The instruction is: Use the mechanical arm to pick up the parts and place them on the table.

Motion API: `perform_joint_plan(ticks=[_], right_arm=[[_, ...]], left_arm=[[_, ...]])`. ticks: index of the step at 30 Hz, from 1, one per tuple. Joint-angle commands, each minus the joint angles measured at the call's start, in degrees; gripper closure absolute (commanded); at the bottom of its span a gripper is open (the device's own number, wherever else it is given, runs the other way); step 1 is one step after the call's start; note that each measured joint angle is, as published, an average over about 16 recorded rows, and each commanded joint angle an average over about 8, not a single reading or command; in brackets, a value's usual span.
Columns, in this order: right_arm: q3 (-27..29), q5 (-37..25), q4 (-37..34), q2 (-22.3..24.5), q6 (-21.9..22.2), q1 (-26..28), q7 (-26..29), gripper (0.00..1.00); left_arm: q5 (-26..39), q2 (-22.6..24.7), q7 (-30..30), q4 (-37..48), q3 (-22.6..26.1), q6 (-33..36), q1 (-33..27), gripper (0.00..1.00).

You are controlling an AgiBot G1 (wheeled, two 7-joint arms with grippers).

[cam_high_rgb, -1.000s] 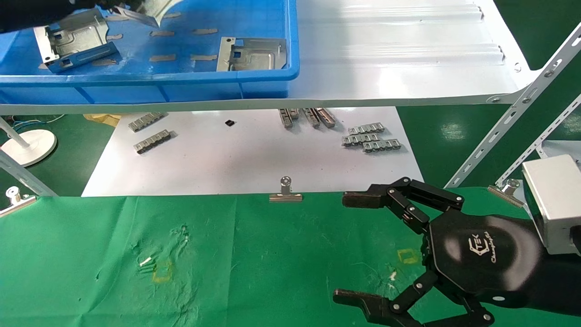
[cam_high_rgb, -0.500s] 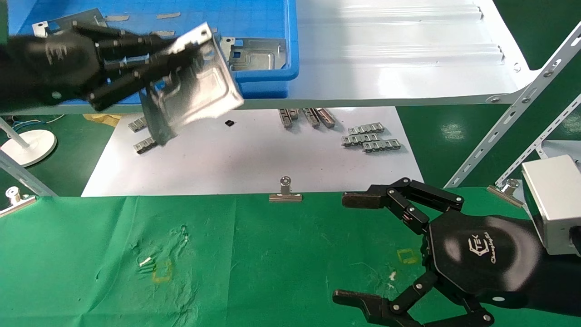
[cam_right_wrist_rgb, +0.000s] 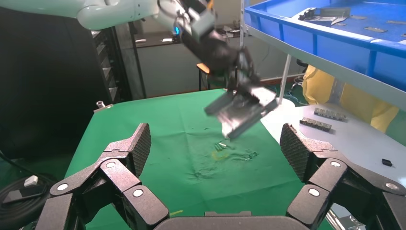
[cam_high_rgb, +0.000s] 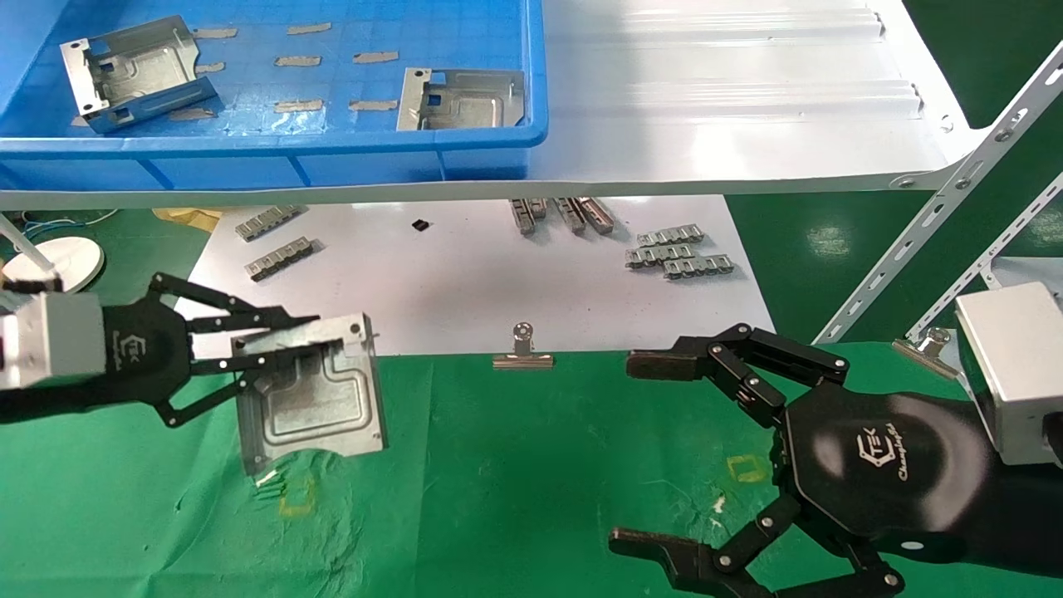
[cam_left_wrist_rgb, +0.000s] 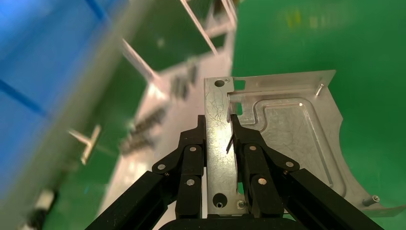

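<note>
My left gripper (cam_high_rgb: pixel 286 345) is shut on the folded edge of one silver part (cam_high_rgb: pixel 315 407). It holds the part tilted just above the left of the green table (cam_high_rgb: pixel 515 465). In the left wrist view the black fingers (cam_left_wrist_rgb: pixel 191 153) clamp the part's (cam_left_wrist_rgb: pixel 292 129) edge strip from both sides. Two more parts (cam_high_rgb: pixel 137 71) (cam_high_rgb: pixel 465 98) lie in the blue bin (cam_high_rgb: pixel 274 154) on the shelf. My right gripper (cam_high_rgb: pixel 635 455) rests open over the table's right side with nothing in it. Its wrist view shows the held part (cam_right_wrist_rgb: pixel 242 111) hanging above the cloth.
The bin stands on a glossy white shelf (cam_high_rgb: pixel 731 108). Below it, a white sheet (cam_high_rgb: pixel 465 291) carries small toothed strips (cam_high_rgb: pixel 681 251). A binder clip (cam_high_rgb: pixel 522 353) pins the cloth's far edge. Slanted shelf braces (cam_high_rgb: pixel 938 199) stand at right. Yellow square outlines (cam_high_rgb: pixel 296 498) (cam_high_rgb: pixel 747 468) mark the cloth.
My left gripper has carried the part from the bin's height down and toward me, to just over the left of the green cloth. The right arm has not moved.
</note>
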Motion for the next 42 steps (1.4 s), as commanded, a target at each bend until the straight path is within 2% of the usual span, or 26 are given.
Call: perform_joint_plan(ticks=[1,6,7,14,15,20,24,29,36,42], right_arm=[[0.0,0.0,0.0,0.0,0.0,0.0,0.0,0.0],[-0.01,0.0,0.0,0.0,0.0,0.0,0.0,0.0],[-0.01,0.0,0.0,0.0,0.0,0.0,0.0,0.0],[-0.01,0.01,0.0,0.01,0.01,0.0,-0.01,0.0],[-0.01,0.01,0.0,0.01,0.01,0.0,-0.01,0.0],[-0.02,0.01,0.0,0.01,0.01,0.0,-0.01,0.0],[-0.02,0.01,0.0,0.01,0.01,0.01,-0.01,0.0],[-0.03,0.02,0.0,0.01,0.01,0.01,-0.01,0.0],[-0.03,0.02,-0.01,0.01,0.02,0.0,-0.02,0.0],[-0.02,0.03,-0.01,0.01,0.03,-0.01,-0.02,0.0]], left_arm=[[1.26,0.04,2.91,0.98,1.65,-0.27,0.76,1.0],[4.75,1.12,8.57,4.81,4.97,-0.39,0.78,1.0],[5.14,1.27,9.33,5.72,5.42,-0.41,0.66,0.94],[7.55,2.31,13.47,11.65,7.94,-1.0,-0.56,0.08],[7.88,2.5,14.07,12.43,8.21,-1.11,-0.76,0.02],[8.36,3.36,16.21,16.32,8.78,-1.07,-1.52,0.0],[6.95,3.44,15.43,18.78,8.36,-0.18,-2.27,0.0],[2.55,2.61,9.5,19.43,7.16,0.93,-2.65,0.0],[-5.69,1.22,-0.72,16.53,5.49,1.27,0.04,0.0],[-8.28,0.84,-2.61,15.49,5.03,1.27,1.12,0.0]])
